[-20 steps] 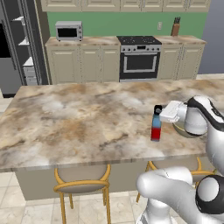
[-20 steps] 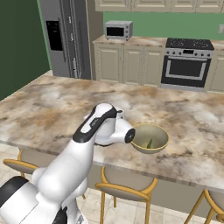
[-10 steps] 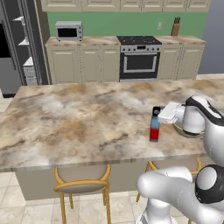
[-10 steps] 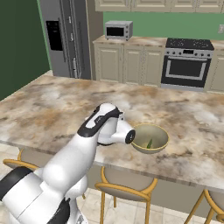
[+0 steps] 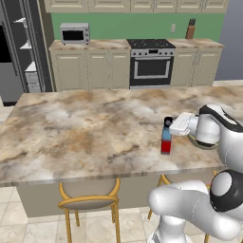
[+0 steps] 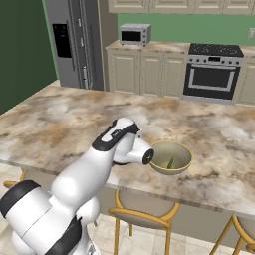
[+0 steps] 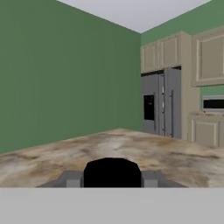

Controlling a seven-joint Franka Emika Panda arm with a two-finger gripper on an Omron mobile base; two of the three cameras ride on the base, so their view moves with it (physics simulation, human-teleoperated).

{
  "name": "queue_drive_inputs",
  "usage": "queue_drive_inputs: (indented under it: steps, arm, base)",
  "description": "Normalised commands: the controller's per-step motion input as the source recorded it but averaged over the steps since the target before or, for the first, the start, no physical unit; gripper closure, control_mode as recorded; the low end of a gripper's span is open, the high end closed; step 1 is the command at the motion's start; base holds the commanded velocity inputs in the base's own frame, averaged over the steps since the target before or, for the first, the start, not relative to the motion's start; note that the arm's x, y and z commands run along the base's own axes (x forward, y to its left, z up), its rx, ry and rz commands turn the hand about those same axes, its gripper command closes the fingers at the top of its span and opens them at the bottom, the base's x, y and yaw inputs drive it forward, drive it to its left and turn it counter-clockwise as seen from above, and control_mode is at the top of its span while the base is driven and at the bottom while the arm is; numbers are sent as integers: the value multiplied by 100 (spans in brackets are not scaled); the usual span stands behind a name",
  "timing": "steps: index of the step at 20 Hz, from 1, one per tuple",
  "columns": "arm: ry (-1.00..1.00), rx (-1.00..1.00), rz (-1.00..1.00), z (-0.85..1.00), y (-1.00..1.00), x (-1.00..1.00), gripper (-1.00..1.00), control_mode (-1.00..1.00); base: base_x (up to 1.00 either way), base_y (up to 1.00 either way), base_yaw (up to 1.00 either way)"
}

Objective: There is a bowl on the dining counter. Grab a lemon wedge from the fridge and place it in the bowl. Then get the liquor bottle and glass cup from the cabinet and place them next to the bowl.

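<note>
On the beige-brown marbled stone bench (image 5: pixel 85 128), the slim liquor bottle with blue shoulders, red lower body and black cap (image 5: pixel 166 140) stands upright just left of the wide olive-tan bowl (image 6: pixel 171 157). The gripper (image 5: pixel 172 124) is clamped on its cap. A yellow-green lemon wedge (image 6: pixel 170 163) lies inside the bowl.

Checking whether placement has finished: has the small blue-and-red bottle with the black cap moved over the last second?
Yes, slightly: the bottle, in the gripper, shifted left and toward the near edge of the marbled counter.
</note>
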Motion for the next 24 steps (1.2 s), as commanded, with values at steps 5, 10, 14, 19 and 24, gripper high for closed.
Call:
queue_drive_inputs:
  steps: [5, 10, 14, 19, 24]
  arm:
    - [0, 0, 0, -8, -3, 12, 100, -100]
    - [0, 0, 0, -3, -6, 11, 100, -100]
    - [0, 0, 0, -5, -6, 11, 100, -100]
    - [0, 0, 0, -7, -4, 11, 100, -100]
    - [0, 0, 0, -13, 0, 4, 100, -100]
  base:
    - [0, 0, 0]
    - [0, 0, 0]
    - [0, 0, 0]
    - [0, 0, 0]
    - [0, 0, 0]
